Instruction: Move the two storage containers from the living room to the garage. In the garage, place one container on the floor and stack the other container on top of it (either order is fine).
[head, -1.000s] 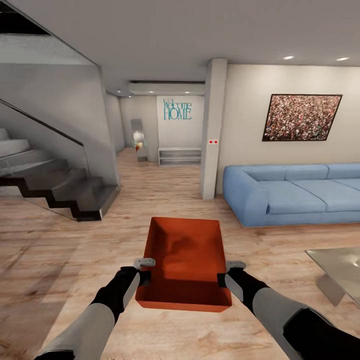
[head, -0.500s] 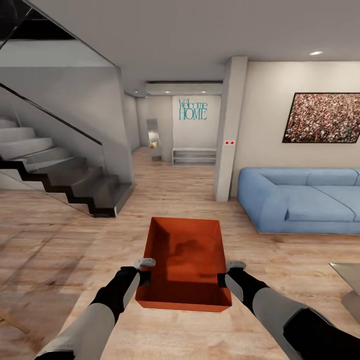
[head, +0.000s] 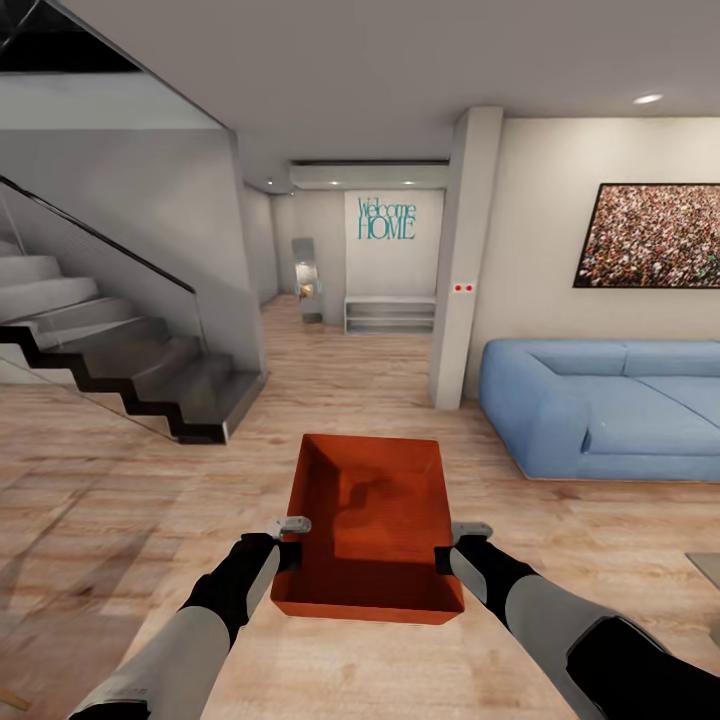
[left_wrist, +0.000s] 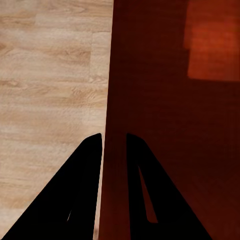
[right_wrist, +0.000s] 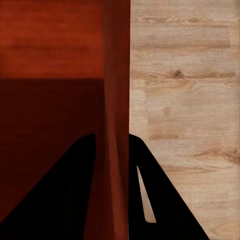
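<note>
Nearest the robot, the orange-red storage container (head: 368, 525) is carried level in front of the trunk, clear of the light wood plank flooring (head: 120, 520) below. The left claw (head: 292, 540) is clamped over its left wall and the right claw (head: 452, 543) over its right wall; each wrist view shows one finger inside the bin and one outside, pinching the wall. The bin appears empty.

Beyond it lies open living room: a dark staircase (head: 130, 370) on the left, a blue sofa (head: 610, 405) on the right, a pillar (head: 462, 255) between, and a hallway with a "Welcome HOME" sign (head: 386, 217) at the far end.

The step in hand looks like transport of one container toward the garage. The next move likely calls for driving on with both grips firm and the bin level, steering between stairs and pillar.
</note>
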